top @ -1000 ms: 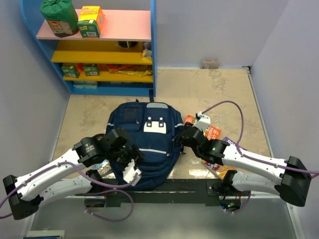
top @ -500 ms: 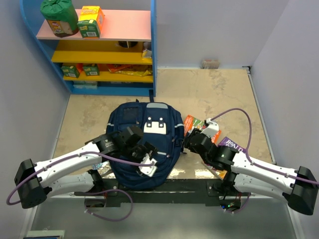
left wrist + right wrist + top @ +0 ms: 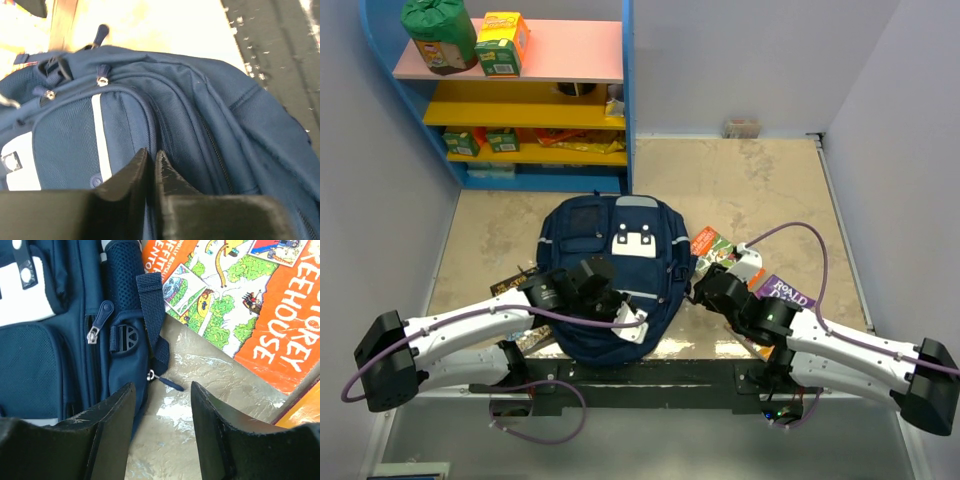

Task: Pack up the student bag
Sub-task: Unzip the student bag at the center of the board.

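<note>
The student bag (image 3: pixel 605 255), navy with a white patch, lies flat in the middle of the table. My left gripper (image 3: pixel 632 325) sits low on the bag's front right. In the left wrist view this gripper (image 3: pixel 151 151) is shut at the seam beside the white-striped front pocket (image 3: pixel 75 135), a thin fold of blue fabric in the slit. My right gripper (image 3: pixel 699 290) is at the bag's right edge. In the right wrist view it (image 3: pixel 161 386) stands open over bare table, with a blue zipper pull (image 3: pixel 170 383) just ahead between its fingers and the side pocket (image 3: pixel 122 360) by the left finger.
An orange Treehouse book (image 3: pixel 260 300) lies right of the bag (image 3: pixel 712 245). A purple book (image 3: pixel 785 292) sits under the right arm. Another book (image 3: pixel 510 285) lies left of the bag. A blue shelf unit (image 3: pixel 520 100) with cartons stands at the back left.
My left gripper moved right across the bag's lower front, then shut at the seam. The bag shifted slightly away and right. The right gripper also moved, and came down a little.
</note>
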### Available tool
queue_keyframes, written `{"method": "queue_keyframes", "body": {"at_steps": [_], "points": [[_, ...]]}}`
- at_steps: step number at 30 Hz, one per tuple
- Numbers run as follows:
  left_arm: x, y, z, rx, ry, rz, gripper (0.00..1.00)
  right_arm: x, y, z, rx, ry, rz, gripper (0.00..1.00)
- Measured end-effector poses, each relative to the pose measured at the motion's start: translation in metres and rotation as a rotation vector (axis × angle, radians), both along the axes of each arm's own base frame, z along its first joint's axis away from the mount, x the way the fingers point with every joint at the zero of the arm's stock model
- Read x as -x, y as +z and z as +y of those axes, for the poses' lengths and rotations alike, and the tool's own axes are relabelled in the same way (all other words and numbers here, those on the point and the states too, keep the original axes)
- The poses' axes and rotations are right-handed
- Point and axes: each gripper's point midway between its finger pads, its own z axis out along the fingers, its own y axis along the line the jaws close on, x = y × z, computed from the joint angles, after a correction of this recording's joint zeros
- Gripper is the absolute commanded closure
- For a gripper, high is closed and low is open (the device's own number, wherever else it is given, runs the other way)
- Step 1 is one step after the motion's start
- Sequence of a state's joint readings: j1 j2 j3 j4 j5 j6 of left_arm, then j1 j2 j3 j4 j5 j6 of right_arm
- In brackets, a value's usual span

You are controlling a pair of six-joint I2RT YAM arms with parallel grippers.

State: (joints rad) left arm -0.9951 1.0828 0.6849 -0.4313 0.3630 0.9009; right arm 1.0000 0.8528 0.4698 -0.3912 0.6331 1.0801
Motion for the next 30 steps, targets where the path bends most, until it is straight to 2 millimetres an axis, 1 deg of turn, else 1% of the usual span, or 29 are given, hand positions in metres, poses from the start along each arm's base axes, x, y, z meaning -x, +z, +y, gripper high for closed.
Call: {"method": "queue_keyframes", "body": {"at_steps": [4, 8, 9, 12, 14, 16, 18, 21, 22, 25, 27, 30], "points": [[-0.01, -0.002, 0.002, -0.005, 0.038, -0.043, 1.0, 0.0, 0.001, 0.001, -0.003, 0.006, -0.006, 0.49], [-0.016, 0.01, 0.004, 0.002, 0.047, -0.088, 1.0, -0.001, -0.003, 0.007, 0.022, 0.047, -0.006, 0.49], [-0.017, 0.017, 0.004, 0.005, 0.042, -0.103, 1.0, -0.002, -0.003, 0.009, 0.027, 0.062, -0.013, 0.5], [-0.023, 0.046, 0.005, 0.036, 0.035, -0.158, 1.0, -0.004, -0.001, 0.014, 0.037, 0.106, -0.046, 0.52], [-0.027, 0.067, 0.007, 0.064, 0.04, -0.198, 1.0, -0.005, 0.005, 0.017, 0.023, 0.135, -0.082, 0.52], [-0.029, 0.083, 0.01, 0.086, 0.044, -0.233, 1.0, -0.005, 0.018, 0.019, -0.023, 0.164, -0.151, 0.51], [-0.027, 0.093, 0.015, 0.102, 0.039, -0.264, 1.0, -0.005, 0.031, 0.02, -0.068, 0.185, -0.217, 0.51], [-0.023, 0.102, 0.026, 0.12, 0.033, -0.309, 1.0, -0.005, 0.04, 0.026, -0.094, 0.229, -0.276, 0.5], [-0.023, 0.105, 0.03, 0.131, 0.032, -0.33, 1.0, -0.005, 0.04, 0.029, -0.091, 0.247, -0.281, 0.49], [-0.025, 0.113, 0.043, 0.164, 0.066, -0.372, 1.0, -0.003, 0.034, 0.047, -0.083, 0.338, -0.283, 0.48], [-0.032, 0.119, 0.046, 0.179, 0.099, -0.386, 1.0, 0.001, 0.021, 0.057, -0.065, 0.403, -0.267, 0.47], [-0.049, 0.123, 0.052, 0.191, 0.163, -0.395, 1.0, 0.006, 0.004, 0.062, -0.04, 0.463, -0.249, 0.45]]}}
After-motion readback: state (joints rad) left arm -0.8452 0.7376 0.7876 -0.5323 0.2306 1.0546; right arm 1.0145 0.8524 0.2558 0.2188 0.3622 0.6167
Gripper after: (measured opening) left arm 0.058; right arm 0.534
